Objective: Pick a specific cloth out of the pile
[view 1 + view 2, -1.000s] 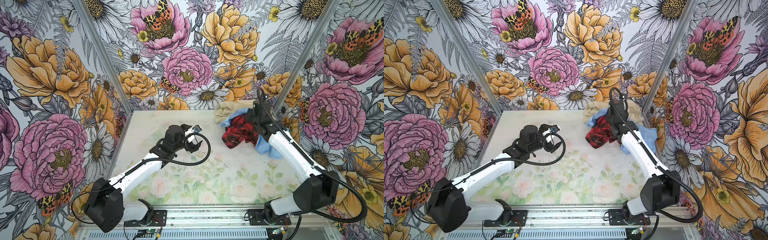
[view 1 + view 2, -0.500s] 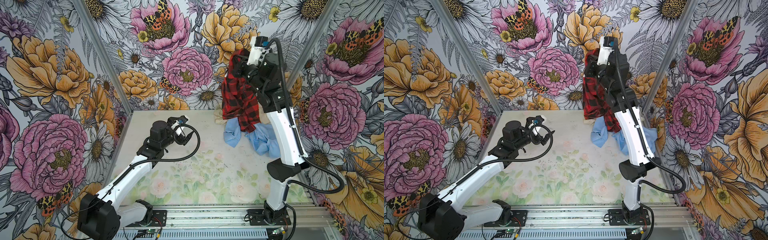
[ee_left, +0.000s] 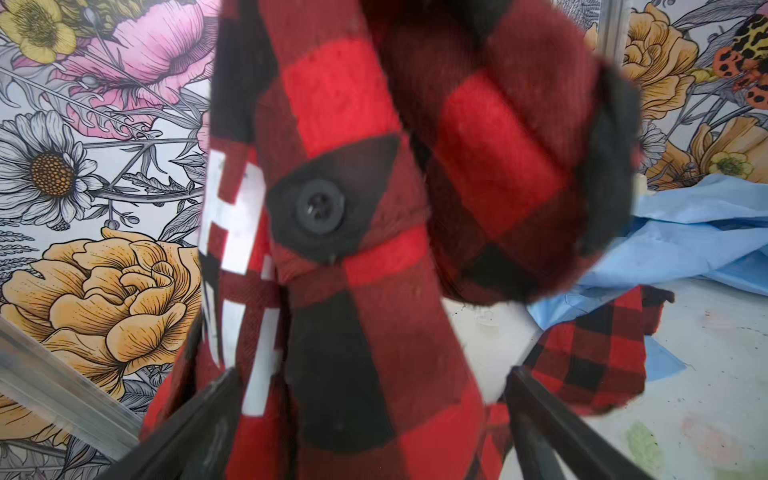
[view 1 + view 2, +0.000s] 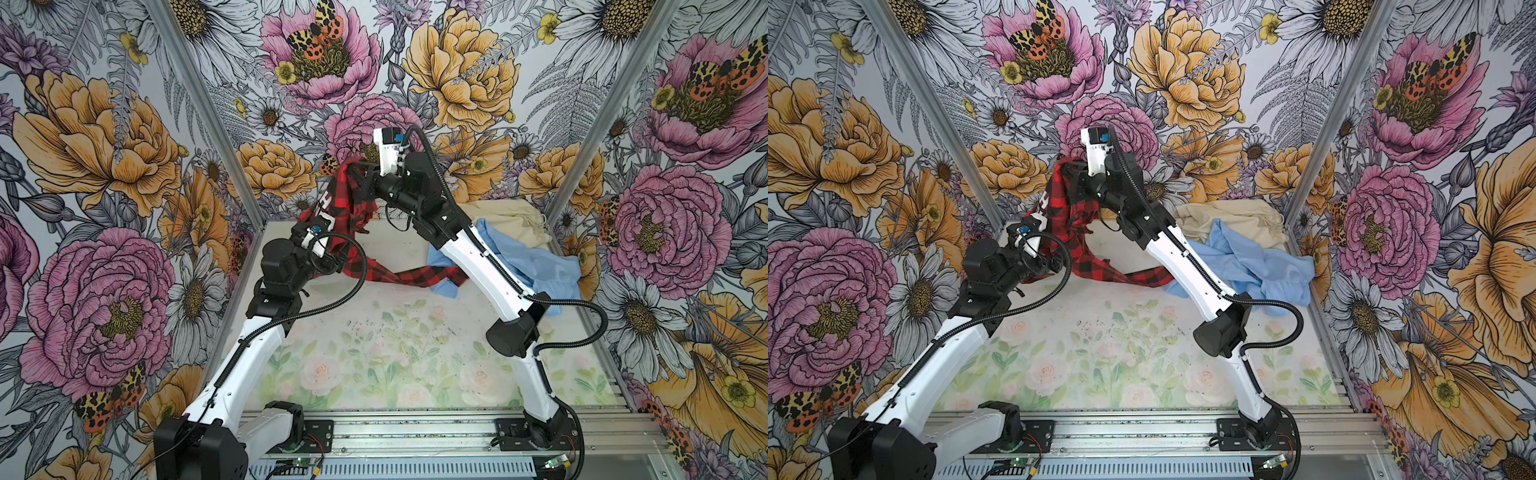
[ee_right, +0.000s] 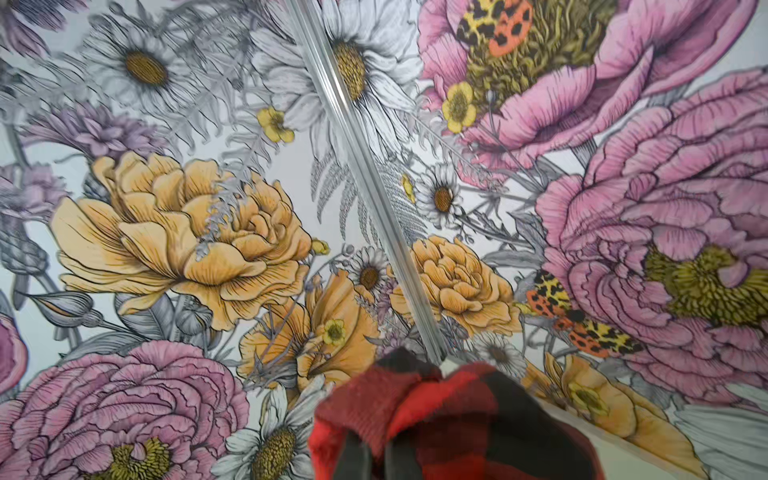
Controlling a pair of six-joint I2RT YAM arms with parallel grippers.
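Cloth: the red-and-black checked cloth (image 4: 340, 199) hangs high near the back wall. Its lower end trails on the table (image 4: 374, 340) and touches the light blue cloth (image 4: 523, 257).
Right arm: the right gripper (image 4: 362, 176) is clamped tight on the bunched top of the checked cloth.
Left arm: the left gripper (image 3: 374, 374) is spread fully wide and grips nothing (the hanging fabric drapes between its jaws).
Pile: the light blue cloth and the cream cloth (image 4: 511, 216) lie in the far right corner.
Done: correct piece chosen and mostly raised.
Remaining: probably freeing the trailing end and setting it apart.
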